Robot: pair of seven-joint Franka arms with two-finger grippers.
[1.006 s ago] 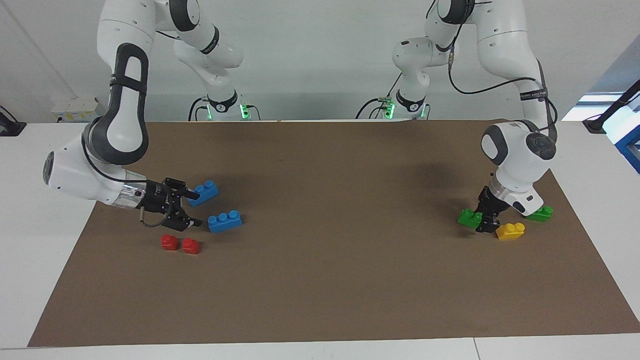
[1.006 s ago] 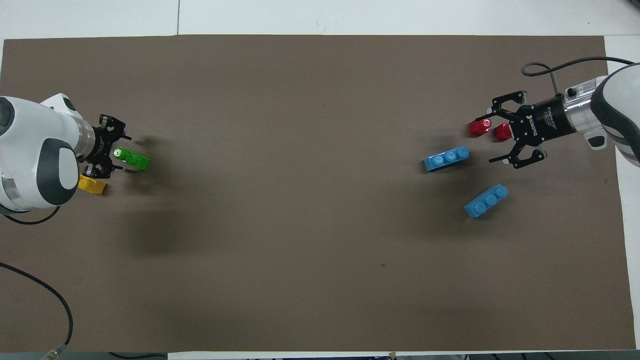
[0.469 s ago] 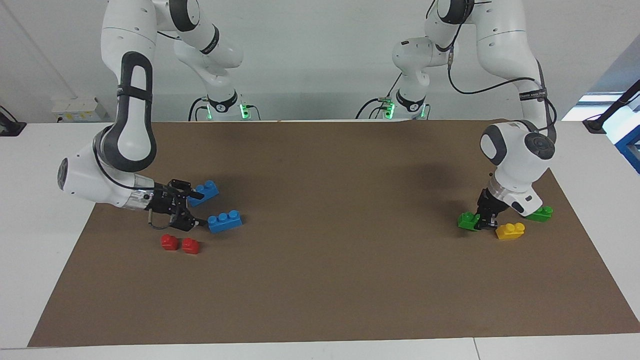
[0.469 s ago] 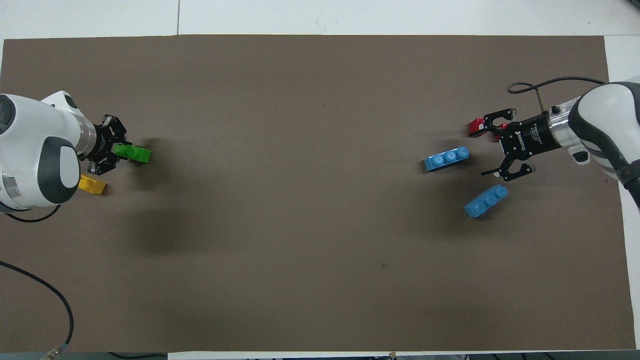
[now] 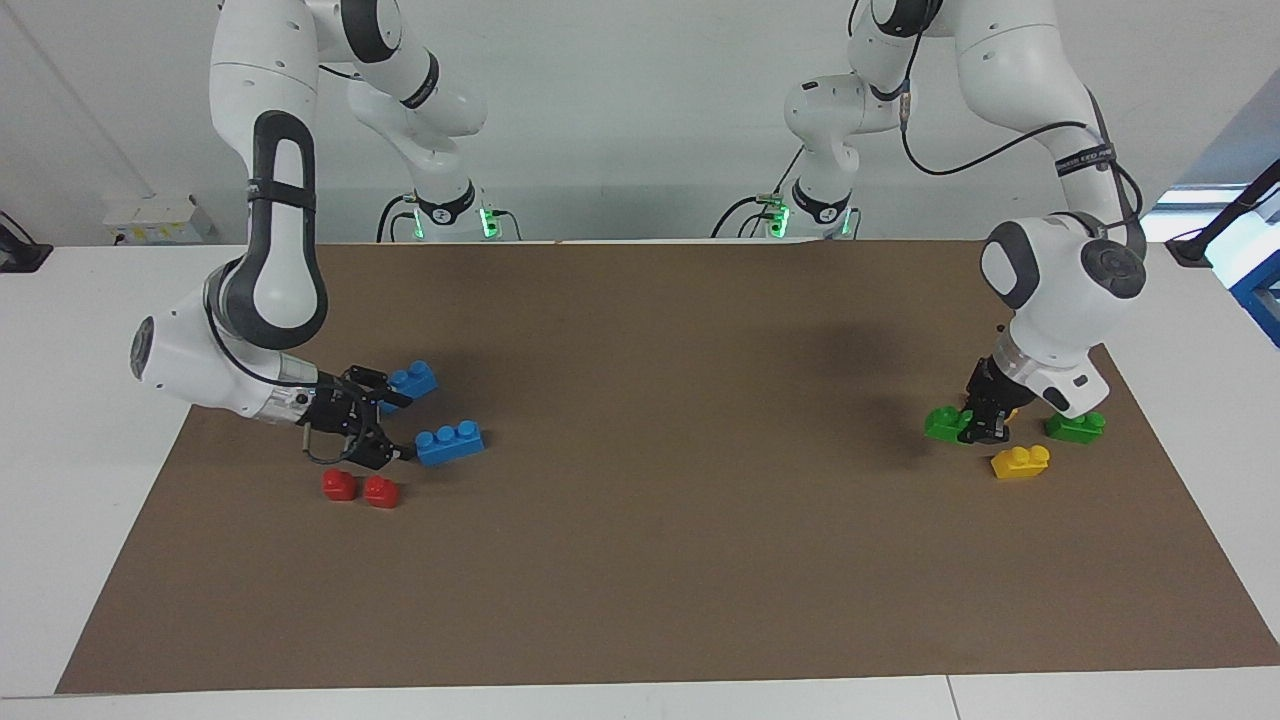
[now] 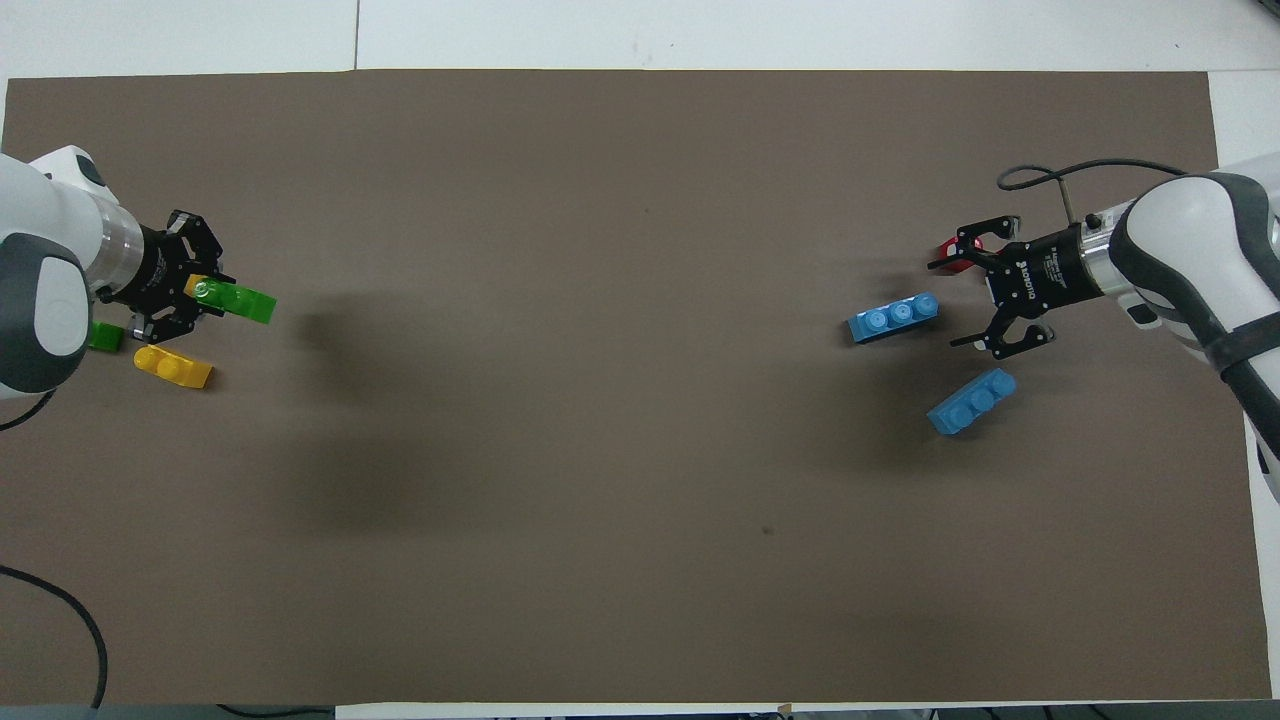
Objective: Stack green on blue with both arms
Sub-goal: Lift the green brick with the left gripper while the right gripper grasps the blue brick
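Note:
My left gripper [image 5: 979, 428] [image 6: 203, 294] is shut on one end of the bright green brick [image 5: 943, 423] [image 6: 240, 301] and holds it well above the mat at the left arm's end. At the right arm's end my right gripper [image 5: 399, 429] [image 6: 944, 305] hangs low and open. Its fingertips stand either side of the end of a light-blue three-stud brick [image 5: 449, 441] [image 6: 893, 317] without gripping it. A second blue brick [image 5: 411, 381] [image 6: 971, 401] lies nearer to the robots.
A yellow brick [image 5: 1020, 461] [image 6: 173, 366] and a darker green brick [image 5: 1075, 427] [image 6: 103, 336] lie on the brown mat [image 5: 680, 500] by the left gripper. Two red bricks [image 5: 360, 488] sit beside the right gripper, farther from the robots.
The left gripper closed on the green brick and raised it off the mat, uncovering the darker green brick. The right gripper slid in toward the end of the blue brick, still open.

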